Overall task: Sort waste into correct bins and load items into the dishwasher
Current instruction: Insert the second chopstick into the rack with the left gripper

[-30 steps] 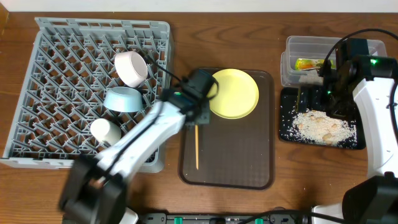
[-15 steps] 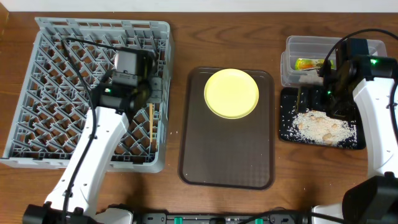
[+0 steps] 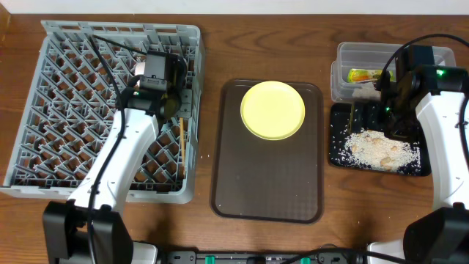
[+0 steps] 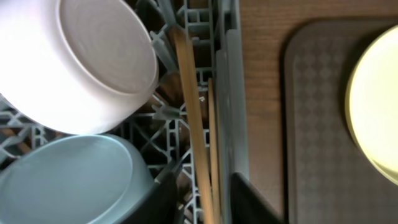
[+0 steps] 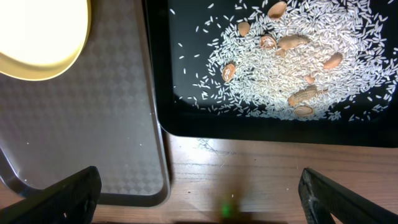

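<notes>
A robot test bench staged as a kitchen: wooden table (image 3: 264,44), grey dish rack (image 3: 58,110), brown serving tray (image 3: 267,176).

Rice crumbs (image 5: 292,74) lie in the black tray (image 5: 180,118) beside the brown tray (image 5: 118,124).

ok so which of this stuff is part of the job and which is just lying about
Part of the job: dish rack, white bowl, blue bowl, chopsticks, yellow plate, clear tub, wrapper, black tray, rice.
Just there: brown tray, table.
</notes>
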You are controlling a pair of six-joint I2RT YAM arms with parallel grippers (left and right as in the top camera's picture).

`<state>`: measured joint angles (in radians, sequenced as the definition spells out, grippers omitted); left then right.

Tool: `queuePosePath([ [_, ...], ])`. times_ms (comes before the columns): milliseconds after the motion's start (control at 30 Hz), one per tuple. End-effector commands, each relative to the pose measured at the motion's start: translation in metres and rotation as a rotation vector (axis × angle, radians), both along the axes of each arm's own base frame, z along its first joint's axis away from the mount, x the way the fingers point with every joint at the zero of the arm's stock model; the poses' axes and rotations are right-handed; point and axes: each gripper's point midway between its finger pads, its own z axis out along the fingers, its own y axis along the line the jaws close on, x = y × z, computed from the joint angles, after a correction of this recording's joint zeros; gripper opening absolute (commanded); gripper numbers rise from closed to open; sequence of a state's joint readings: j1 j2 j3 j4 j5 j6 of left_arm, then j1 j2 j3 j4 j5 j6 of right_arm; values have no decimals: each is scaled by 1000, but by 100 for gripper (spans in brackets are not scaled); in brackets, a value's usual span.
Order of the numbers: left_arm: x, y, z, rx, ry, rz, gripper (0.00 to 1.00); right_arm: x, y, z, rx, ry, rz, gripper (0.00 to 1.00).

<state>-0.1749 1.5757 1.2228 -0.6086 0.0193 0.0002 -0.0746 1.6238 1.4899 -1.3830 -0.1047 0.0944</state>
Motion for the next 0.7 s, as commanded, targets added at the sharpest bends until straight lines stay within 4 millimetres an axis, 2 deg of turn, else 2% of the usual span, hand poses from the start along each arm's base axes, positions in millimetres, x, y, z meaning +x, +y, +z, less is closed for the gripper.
queuePosePath([
  [0,6,-1,11,-2,-38,-6,47,3,2,10,6,-34,-1,99],
  [33,6,-4,18,-6,-54,-12,53,3,2,10,6,-34,-1,99],
  [200,-7,-20,52,-27,-131,-60,64,3,2,10,6,-34,-1,99],
  [267,-13,-31,71,-78,-173,-80,63,3,2,10,6,-34,-1,99],
  [400,-20,-40,98,-146,-207,-49,53,3,2,10,6,-33,-1,99],
  [467,-19,-48,116,-163,-205,-47,52,3,2,10,6,-33,-1,99],
  [567,-11,-57,131,-166,-210,-63,52,3,2,10,6,-33,-1,99],
  [667,-3,-59,135,-158,-200,-61,52,2,2,10,6,-32,-1,99],
])
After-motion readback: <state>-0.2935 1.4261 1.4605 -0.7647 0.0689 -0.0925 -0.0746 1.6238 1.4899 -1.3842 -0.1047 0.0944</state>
